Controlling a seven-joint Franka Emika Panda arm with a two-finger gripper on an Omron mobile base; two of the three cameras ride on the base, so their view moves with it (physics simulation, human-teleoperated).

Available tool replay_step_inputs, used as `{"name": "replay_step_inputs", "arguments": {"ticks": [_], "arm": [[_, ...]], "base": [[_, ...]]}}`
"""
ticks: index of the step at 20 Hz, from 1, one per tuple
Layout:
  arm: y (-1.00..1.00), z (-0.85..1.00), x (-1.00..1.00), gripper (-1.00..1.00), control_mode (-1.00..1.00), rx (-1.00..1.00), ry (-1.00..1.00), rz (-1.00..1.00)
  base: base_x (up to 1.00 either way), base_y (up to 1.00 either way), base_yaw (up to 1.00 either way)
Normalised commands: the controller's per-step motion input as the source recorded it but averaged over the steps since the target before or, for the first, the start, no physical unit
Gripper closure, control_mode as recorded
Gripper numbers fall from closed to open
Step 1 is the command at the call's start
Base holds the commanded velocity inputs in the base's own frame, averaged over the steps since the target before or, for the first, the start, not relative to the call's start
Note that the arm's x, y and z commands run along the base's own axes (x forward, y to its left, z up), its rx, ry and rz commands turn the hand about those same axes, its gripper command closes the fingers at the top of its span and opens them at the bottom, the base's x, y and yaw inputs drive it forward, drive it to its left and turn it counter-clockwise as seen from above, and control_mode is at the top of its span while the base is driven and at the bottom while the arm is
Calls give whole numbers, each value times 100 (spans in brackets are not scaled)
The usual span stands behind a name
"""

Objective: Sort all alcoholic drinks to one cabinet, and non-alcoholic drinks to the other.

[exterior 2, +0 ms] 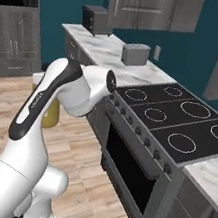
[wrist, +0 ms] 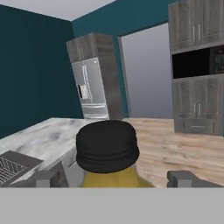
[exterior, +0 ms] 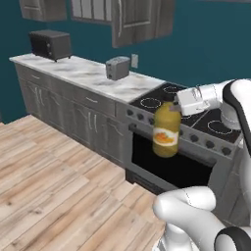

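Note:
A yellow juice bottle (exterior: 166, 131) with an orange label and a black cap hangs in the air in front of the oven door. My gripper (exterior: 174, 105) is shut on its neck, holding it from the right at stove-top height. In the hand view the black cap (wrist: 106, 146) sits between my two fingertips (wrist: 44, 179), with the yellow shoulder just below it. From the right base view my arm hides most of the bottle (exterior 2: 52, 114). Grey wall cabinets (exterior: 141, 22) hang above the counter, one with its door open.
The stove (exterior 2: 181, 119) with its oven is right beside the bottle. A toaster (exterior: 117, 67) and a dark toaster oven (exterior: 50, 44) stand on the marble counter (exterior: 83, 73). A steel fridge (wrist: 90, 87) stands across the wooden floor (exterior: 59, 186).

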Motion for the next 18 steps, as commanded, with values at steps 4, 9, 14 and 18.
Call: {"name": "replay_step_inputs", "arguments": {"ticks": [4,9,14,18], "arm": [[0,0,0,100,100,0,0,0],[0,0,0,100,100,0,0,0],[0,0,0,100,100,0,0,0],[0,0,0,100,100,0,0,0]], "base": [[90,69,24],[98,72,17],[100,35,0],[100,36,-31]]}}
